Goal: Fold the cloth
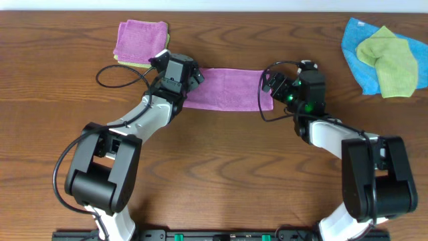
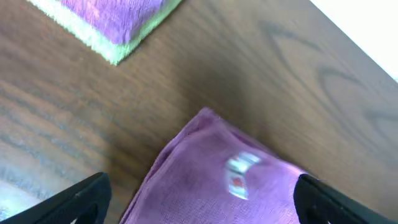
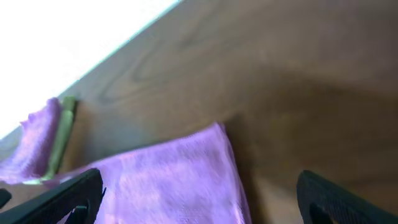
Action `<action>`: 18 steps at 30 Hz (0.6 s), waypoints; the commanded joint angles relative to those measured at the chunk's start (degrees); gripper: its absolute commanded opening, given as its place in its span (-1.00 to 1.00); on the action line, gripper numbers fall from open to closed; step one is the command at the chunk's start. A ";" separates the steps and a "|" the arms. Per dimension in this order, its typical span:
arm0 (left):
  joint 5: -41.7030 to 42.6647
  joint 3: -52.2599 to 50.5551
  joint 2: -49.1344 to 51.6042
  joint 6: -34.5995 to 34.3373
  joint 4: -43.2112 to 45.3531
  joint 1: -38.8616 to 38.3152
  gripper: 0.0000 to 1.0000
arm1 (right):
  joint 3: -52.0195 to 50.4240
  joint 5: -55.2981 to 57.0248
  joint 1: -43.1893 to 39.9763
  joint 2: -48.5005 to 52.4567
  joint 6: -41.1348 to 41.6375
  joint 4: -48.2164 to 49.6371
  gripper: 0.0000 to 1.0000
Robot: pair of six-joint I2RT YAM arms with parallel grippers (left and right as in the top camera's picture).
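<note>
**Purple cloth stretched as a long strip between two opened grippers**

The purple cloth [image 1: 227, 88] lies flat on the desk [image 1: 221, 167] near its far-middle part, a long band running left to right. In the left wrist view its corner looks doubled over and carries a small white tag [image 2: 239, 174]. The left gripper [image 1: 192, 80] sits over the band's left end and the right gripper [image 1: 269, 86] over its right end. In each wrist view the fingers [image 2: 81, 198] [image 3: 68, 196] are spread wide, one on either side of a cloth corner, and have hold of nothing. Just behind the left gripper is a folded stack [image 1: 140, 41], purple on green. Well apart at the far right corner, a green cloth [image 1: 391, 57] lies crumpled on a blue cloth [image 1: 354, 47].
</note>
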 commanded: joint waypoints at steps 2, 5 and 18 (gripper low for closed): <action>0.74 2.10 -0.11 0.07 0.90 1.92 0.90 | 3.52 -1.46 0.09 0.15 -1.57 0.70 0.99; 3.63 4.15 -1.40 2.05 -1.11 2.40 0.90 | 5.66 -4.02 0.07 -0.11 -1.60 -1.01 0.99; 21.20 11.54 -4.28 4.02 -25.81 0.44 0.90 | 11.10 -11.61 -2.54 -6.38 -26.82 -38.51 0.98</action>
